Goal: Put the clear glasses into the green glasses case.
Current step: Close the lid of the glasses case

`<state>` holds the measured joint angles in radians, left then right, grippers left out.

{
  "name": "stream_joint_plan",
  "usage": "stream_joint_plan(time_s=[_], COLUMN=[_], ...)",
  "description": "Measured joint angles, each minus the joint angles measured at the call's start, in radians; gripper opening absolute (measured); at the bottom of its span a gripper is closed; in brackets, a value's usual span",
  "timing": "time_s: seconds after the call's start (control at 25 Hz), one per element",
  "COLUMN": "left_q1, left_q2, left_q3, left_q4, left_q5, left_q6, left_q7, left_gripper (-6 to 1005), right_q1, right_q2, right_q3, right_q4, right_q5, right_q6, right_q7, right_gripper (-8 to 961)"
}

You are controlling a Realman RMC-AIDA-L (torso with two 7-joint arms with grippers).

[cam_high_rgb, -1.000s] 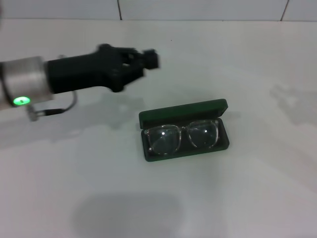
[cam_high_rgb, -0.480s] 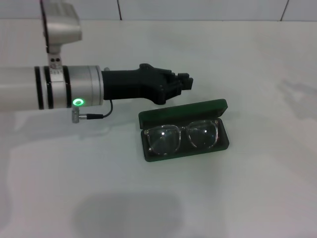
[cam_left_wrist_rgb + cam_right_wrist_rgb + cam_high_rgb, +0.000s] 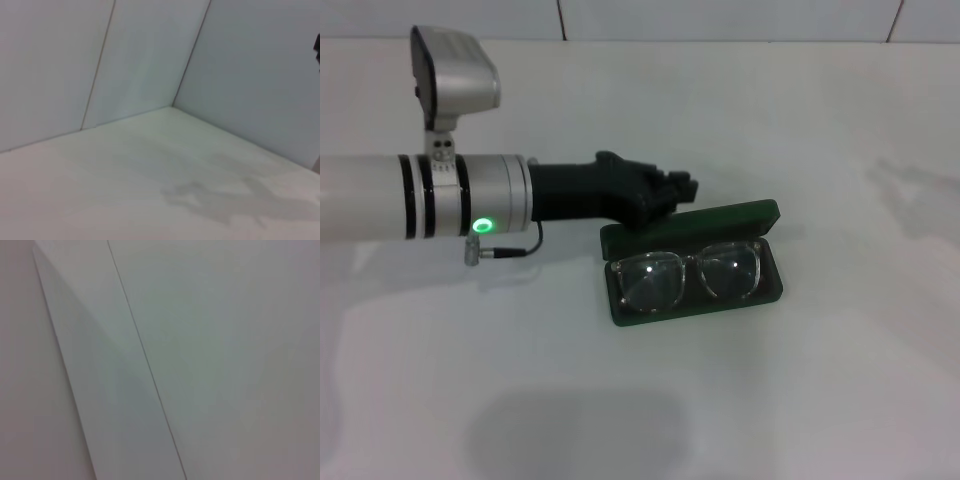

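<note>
Lying inside the open green glasses case point(image 3: 692, 300), the clear glasses point(image 3: 688, 277) look transparent; left gripper point(image 3: 682, 190), grip state unreadable, hovers beside its lid.

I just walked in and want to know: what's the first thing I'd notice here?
The green glasses case lies open in the middle of the white table, with the clear glasses inside it. The big left arm reaches in from the left, its black left gripper right behind the case's raised lid.

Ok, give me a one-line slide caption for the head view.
Clear glasses lying in the open green glasses case, left tool just behind its raised lid.
</note>
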<state>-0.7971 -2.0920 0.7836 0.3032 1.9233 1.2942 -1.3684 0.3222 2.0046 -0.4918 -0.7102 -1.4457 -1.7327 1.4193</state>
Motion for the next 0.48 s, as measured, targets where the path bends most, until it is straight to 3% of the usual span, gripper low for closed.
stream_joint_plan(time_s=[0.48], left_q1=[0.010], left_q2=[-0.001], left_q3=[0.041], left_q4=[-0.010], left_q5=[-0.007], left_q6=[-0.003], left_q7=[0.002], left_gripper=[135], right_q1=[0.000], right_q2=[0.000], right_q3=[0.007], right_q4=[0.032], right_q5=[0.000], right_q6=[-0.008], right_q7=[-0.001], right_gripper=[243])
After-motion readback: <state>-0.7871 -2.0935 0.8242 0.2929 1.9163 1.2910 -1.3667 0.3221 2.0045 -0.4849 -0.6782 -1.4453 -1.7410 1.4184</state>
